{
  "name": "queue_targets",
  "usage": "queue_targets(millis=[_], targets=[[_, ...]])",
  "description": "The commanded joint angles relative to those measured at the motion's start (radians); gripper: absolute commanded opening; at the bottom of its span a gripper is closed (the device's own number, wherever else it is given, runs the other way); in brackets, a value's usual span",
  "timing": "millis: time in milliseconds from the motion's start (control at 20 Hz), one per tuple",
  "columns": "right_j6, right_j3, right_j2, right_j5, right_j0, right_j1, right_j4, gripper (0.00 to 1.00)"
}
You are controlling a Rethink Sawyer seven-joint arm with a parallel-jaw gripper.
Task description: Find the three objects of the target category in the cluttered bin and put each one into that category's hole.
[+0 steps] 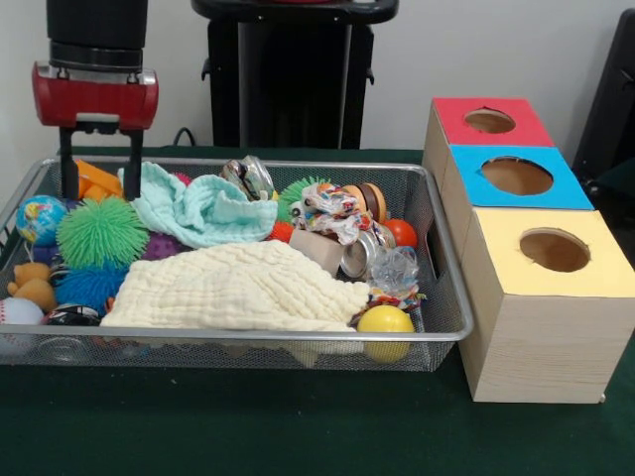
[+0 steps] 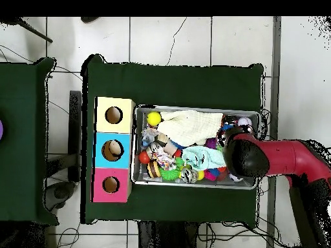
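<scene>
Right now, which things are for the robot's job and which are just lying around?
For the job: bin; teddy bear; red-topped box's hole; gripper, open over the bin's end. Other plush toys are not clearly visible.

Just lying about: green spiky ball; cream cloth; teal cloth; globe ball; rope toy; blue-topped box; yellow-topped box.

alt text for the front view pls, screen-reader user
A red and black end effector hovers over the left end of a wire mesh bin crowded with toys and two cloths. A brown teddy bear sits at the bin's left edge. Right of the bin stand three wooden boxes, the farthest with a red-topped hole.
</scene>
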Motion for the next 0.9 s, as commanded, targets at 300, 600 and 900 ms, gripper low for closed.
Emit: queue_targets(millis=[300,600,900], targets=[[-0.479,-0.166,0.112,0.149,-0.068,0.165,-0.09,1.0],[-0.532,-0.197,0.112,0.143,-0.097,0.209,-0.101,1.0],[-0.481,-0.148,0.063,0.069,-0.092,0.212,-0.134,1.0]])
